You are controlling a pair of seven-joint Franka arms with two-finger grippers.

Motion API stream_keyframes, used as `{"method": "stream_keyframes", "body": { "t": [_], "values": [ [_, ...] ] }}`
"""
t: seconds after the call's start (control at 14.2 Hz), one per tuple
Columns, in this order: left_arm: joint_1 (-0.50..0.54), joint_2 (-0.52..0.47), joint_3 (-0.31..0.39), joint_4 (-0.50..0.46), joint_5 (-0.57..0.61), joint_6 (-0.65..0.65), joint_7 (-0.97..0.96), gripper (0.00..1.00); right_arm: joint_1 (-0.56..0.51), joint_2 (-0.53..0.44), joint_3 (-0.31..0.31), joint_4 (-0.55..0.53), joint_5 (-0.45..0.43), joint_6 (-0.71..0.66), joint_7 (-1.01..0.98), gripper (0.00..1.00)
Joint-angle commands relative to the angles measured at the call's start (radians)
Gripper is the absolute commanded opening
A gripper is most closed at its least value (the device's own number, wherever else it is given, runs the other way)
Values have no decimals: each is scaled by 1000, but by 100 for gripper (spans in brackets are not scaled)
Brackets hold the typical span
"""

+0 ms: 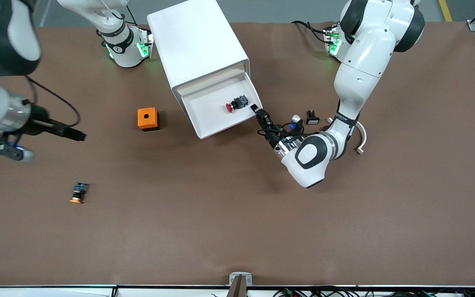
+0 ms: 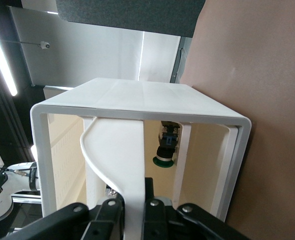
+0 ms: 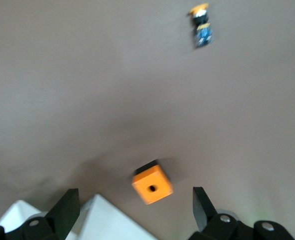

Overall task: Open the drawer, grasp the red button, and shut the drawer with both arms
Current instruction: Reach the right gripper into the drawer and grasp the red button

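Lit evenly and brightly from above, throwing soft shadows beside the cabinet [image 1: 198, 49] and orange cube [image 1: 148, 119]. Blurring in the right wrist view; glaring from a ceiling strip light [image 2: 1, 55].

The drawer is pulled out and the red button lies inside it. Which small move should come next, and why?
Probably the right gripper, open above the table beside the orange cube, should travel over the drawer toward the red button. The drawer is open, the button lies uncovered in it, and the left gripper is shut on the drawer front's corner, so only the right is free.
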Motion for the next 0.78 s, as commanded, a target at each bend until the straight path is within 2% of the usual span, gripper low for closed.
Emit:
{"method": "stream_keyframes", "body": {
  "t": [0.0,0.21,0.28,0.42,0.57,0.71],
  "values": [
    [19,7,1,13,-21,-2,-11,15,101,-6,-7,4,23,18,191,100],
    [31,12,1,17,-21,-2,-11,16,253,-6,-8,-12,23,44,450,100],
    [31,12,1,19,-21,-2,-11,26,311,-6,-7,-23,23,73,559,100],
    [33,12,1,31,-21,6,16,66,431,-3,-8,-37,20,139,746,100],
    [56,12,0,45,-42,27,125,87,528,23,-8,-37,11,190,901,100],
    [60,9,0,57,-102,30,241,95,598,63,-8,-37,2,255,1033,100]
  ]
}}
